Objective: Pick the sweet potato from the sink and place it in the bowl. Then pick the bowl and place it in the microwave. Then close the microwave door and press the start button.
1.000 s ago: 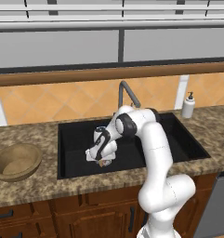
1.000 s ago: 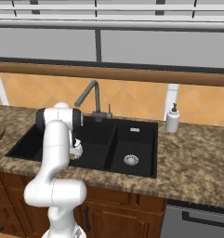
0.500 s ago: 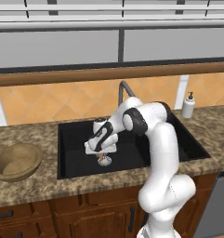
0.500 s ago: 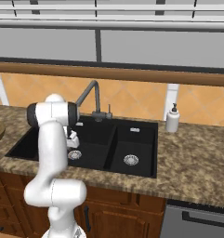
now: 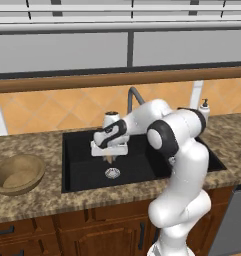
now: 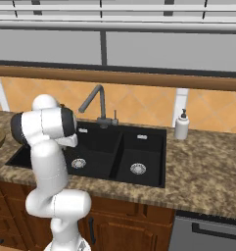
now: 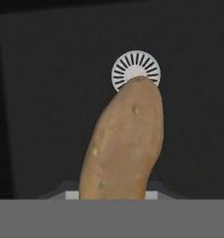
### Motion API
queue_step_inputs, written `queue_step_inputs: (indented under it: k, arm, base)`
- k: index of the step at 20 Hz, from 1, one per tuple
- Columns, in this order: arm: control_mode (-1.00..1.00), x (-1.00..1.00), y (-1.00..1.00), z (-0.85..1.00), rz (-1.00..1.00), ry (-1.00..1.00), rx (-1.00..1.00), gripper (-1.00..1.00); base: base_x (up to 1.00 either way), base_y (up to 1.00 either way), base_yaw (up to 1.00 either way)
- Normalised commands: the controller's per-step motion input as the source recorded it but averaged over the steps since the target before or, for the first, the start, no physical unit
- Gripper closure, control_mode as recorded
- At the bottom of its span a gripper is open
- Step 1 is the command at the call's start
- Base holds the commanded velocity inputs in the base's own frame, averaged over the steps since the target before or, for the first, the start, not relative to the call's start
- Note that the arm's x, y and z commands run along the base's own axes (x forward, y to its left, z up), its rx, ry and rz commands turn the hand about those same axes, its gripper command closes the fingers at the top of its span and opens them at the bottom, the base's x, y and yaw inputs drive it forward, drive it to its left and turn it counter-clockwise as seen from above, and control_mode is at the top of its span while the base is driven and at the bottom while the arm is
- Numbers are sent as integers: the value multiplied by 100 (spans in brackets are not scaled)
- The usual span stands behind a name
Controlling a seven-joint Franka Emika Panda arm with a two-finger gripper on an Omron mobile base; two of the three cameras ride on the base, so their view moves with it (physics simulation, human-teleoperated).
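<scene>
The gripper point(image 5: 110, 156) hangs above the left basin of the sink point(image 5: 82, 172), half closed around the sweet potato point(image 7: 122, 144), whose long axis points down toward the drain point(image 5: 112, 173). The bowl point(image 5: 17, 174) sits on the surface beyond the sink's left edge, so the carry likely runs leftward.

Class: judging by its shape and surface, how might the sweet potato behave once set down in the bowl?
The sweet potato looks rounded and tapered, so it would probably roll. Its smooth skin may slip. The bowl is shallow but thick-rimmed, so it should likely contain it.
</scene>
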Motion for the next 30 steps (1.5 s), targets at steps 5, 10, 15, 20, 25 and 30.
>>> queue_step_inputs:
  k: [5, 10, 15, 20, 25, 30]
  arm:
    - [-100, -33, 22, 100, 5, 13, 2, 100]
    - [-100, -38, 58, 100, 11, 23, 8, 100]
    - [-100, -38, 82, 71, 8, 6, 8, 100]
    - [-100, -10, 100, 2, 0, -1, 1, 100]
    - [-100, 0, 99, 23, -2, -1, -2, 100]
    - [-100, 0, 78, 15, -3, -11, -14, 100]
  base:
    - [0, 0, 0]
    - [0, 0, 0]
    - [0, 0, 0]
    - [0, 0, 0]
    - [0, 0, 0]
    - [0, 0, 0]
